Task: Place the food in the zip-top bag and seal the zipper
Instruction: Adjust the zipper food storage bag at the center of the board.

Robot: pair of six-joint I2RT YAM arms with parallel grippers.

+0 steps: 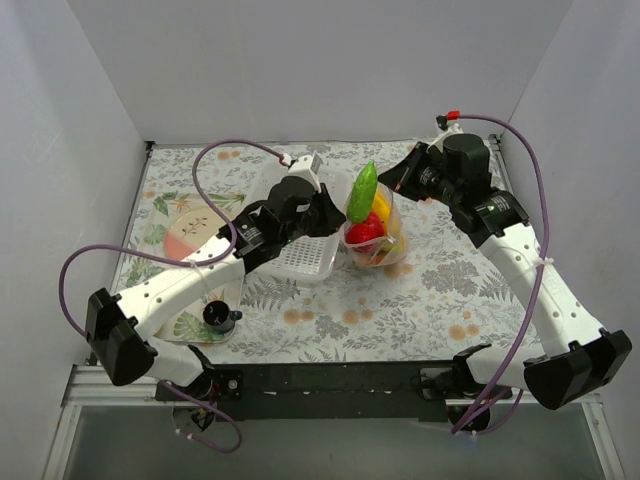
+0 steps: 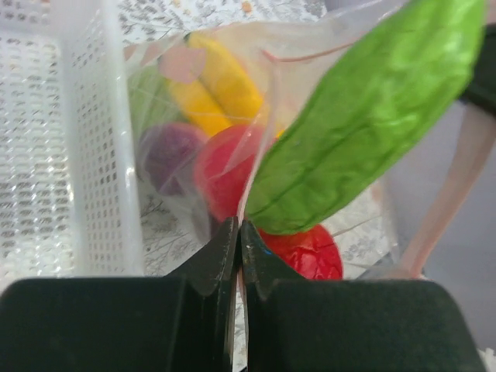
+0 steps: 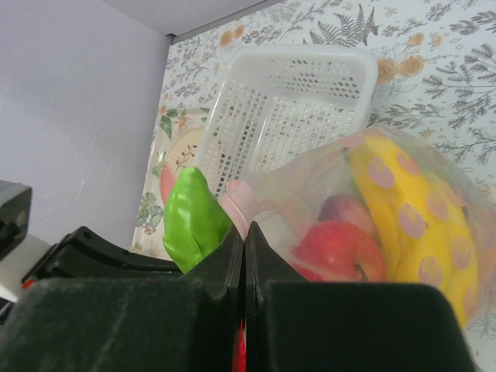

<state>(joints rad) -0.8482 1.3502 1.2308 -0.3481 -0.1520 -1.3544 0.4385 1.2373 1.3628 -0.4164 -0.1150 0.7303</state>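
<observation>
A: So, how far along?
B: Mostly packed. Left jaws are clenched on the bag's (image 1: 392, 252) left rim, just right of the basket (image 1: 300, 258). Onion (image 2: 167, 155), apple (image 3: 333, 248) and banana (image 3: 411, 225) are inside; the cucumber (image 1: 362, 192) pokes out, tilted. Right jaws pinch the right rim.
A: Sealed?
B: No, the zipper (image 2: 298, 56) gapes. Bag's clear, crinkly, upright mid-counter (image 1: 420, 300).

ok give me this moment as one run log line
left hand: shut on zip-top bag rim | right hand: shut on bag rim | cucumber: upright, top out of bag mouth | zipper: not sealed
</observation>
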